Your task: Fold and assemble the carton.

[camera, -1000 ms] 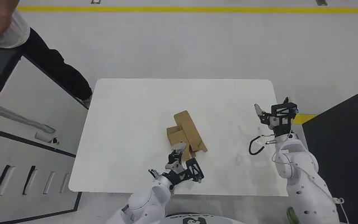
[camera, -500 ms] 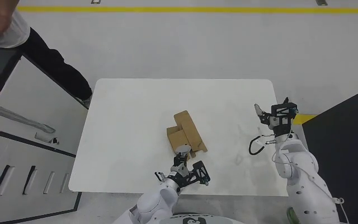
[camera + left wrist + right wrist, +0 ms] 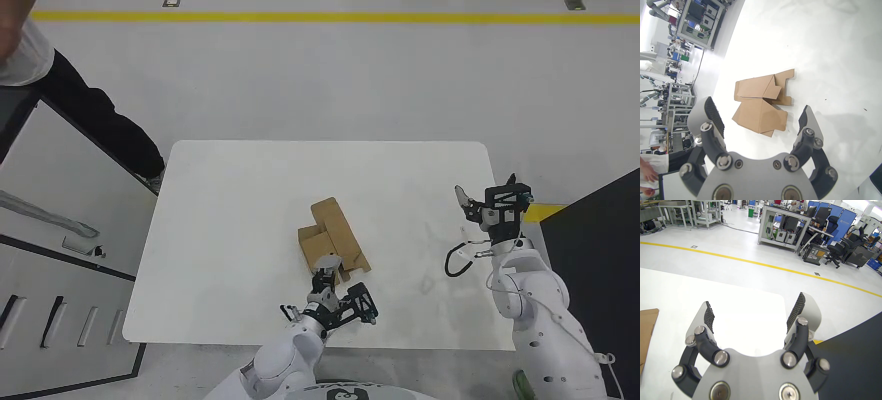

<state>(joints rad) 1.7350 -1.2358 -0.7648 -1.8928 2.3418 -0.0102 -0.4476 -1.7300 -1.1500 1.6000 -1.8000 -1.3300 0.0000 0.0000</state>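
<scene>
Carton (image 3: 753, 91) just beyond left end effector (image 3: 758, 107)

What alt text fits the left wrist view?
The left pincer is open and empty above the white table, its two ribbed fingers spread wide. Beyond it a partly folded brown carton lies on the table with several flaps loose, untouched by the pincer.

glossy pale floor (image 3: 696, 234), yellow floor line (image 3: 772, 266), metal equipment racks (image 3: 783, 224), black office chairs (image 3: 834, 251), blue partitions (image 3: 829, 207)
</scene>
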